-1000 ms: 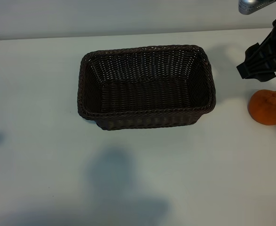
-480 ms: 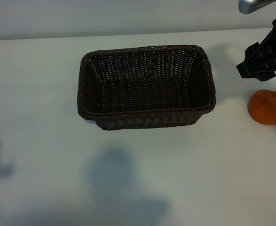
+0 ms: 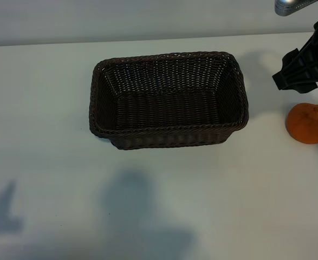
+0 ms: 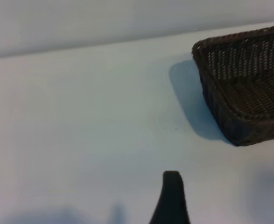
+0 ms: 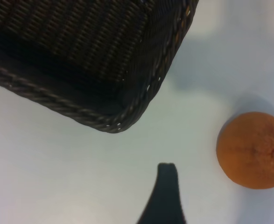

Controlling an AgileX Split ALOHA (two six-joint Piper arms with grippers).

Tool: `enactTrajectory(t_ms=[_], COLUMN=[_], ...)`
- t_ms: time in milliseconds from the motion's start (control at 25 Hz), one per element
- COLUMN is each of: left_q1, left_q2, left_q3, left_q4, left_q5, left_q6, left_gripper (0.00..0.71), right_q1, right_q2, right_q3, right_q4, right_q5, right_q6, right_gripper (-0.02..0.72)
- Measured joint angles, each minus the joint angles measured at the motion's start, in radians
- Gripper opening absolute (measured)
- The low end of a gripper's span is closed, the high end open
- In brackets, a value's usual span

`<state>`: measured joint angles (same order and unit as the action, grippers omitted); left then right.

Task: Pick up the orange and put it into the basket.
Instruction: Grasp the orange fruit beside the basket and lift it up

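Both hands open; orange (image 3: 309, 123) on table (image 3: 50, 108), right of basket (image 3: 168, 99).

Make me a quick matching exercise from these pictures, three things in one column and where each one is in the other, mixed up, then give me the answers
Things:
1. orange
2. basket
3. right gripper

Places:
A. middle of the table, nothing inside it
B. at the exterior view's right edge, hanging above the table behind the fruit
C. on the table, right of the wicker container, apart from it

Pairs: 1-C, 2-A, 3-B
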<state>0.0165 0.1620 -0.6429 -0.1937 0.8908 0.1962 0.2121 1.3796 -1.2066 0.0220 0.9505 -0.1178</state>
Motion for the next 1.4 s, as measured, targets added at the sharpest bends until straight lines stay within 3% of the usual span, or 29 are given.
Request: enactTrajectory(t_ms=[280, 480, 840, 1400], left_q1=[0.000, 0.000, 0.000, 0.000], left_q2=[-0.151, -0.170, -0.171, -0.171], left_q3=[0.002, 0.008, 0.124, 0.143], left_q4=[0.099, 0.194, 0.170, 0.170], left_q5=[0.126, 0.197, 0.218, 0.205], left_q6=[-0.085, -0.137, -0.172, -0.177], left_gripper=[0.596, 0.596, 0.596, 0.596], right_q1=[0.000, 0.000, 0.000, 0.000], right_q2=[0.000, 0.000, 0.000, 0.000], right_q3=[0.000, 0.000, 0.000, 0.000], right_q4=[0.000, 0.000, 0.000, 0.000], right_q5=[0.000, 0.000, 0.001, 0.006], right_q6=[0.000, 0.000, 0.000, -0.002], right_gripper=[0.594, 0.594, 0.592, 0.592])
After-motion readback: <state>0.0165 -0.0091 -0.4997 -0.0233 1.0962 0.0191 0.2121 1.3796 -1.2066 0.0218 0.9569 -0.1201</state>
